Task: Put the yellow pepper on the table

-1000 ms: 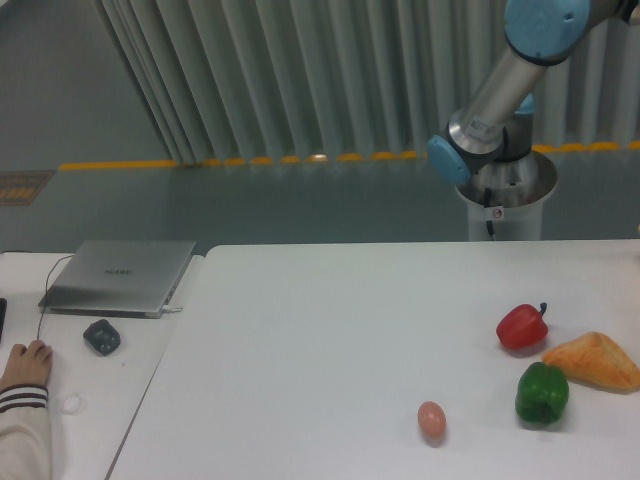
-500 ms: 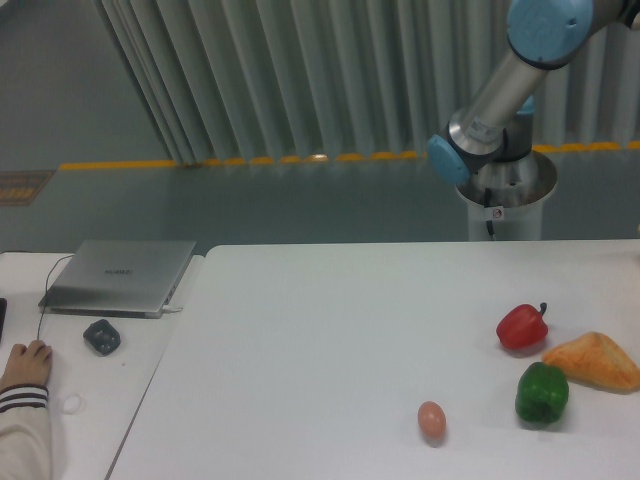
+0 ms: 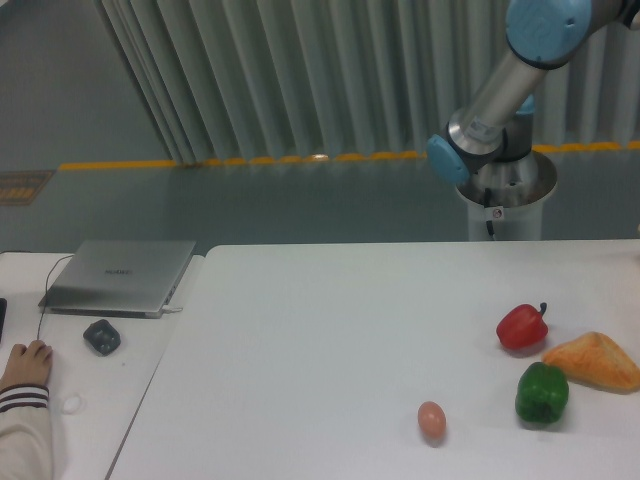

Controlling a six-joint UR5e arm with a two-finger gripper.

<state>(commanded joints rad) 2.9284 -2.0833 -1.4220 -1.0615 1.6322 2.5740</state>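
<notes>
- While I'm watching this from my end, the yellow pepper isn't showing anywhere in the camera view, so I can't tell you where it's sitting or how it's looking right now.
- The arm [image 3: 510, 75] is rising from its base behind the far right edge of the table [image 3: 320, 330] and running out the top right corner of the picture, so the gripper is out of shot and I can't say if it's open, closed or carrying anything.
- What I'm seeing on the table, all bunched at the right side: a glossy red pepper [image 3: 522, 327] with a dark curled stem, a green pepper [image 3: 542, 392] just in front of it, and a lumpy orange-tan wedge [image 3: 592, 361] lying right beside both, nearly touching the green one.
- A small pinkish egg [image 3: 432, 419] is lying on its own a bit left of the green pepper, near the front edge.
- Off to the left, a smaller white desk [image 3: 110, 390] is carrying a closed silver laptop [image 3: 120, 276] with a cable, and a dark grey mouse [image 3: 101, 336] just in front of it.
- Someone's hand [image 3: 26, 366] in a striped cuff is resting on that desk at the left edge.
</notes>
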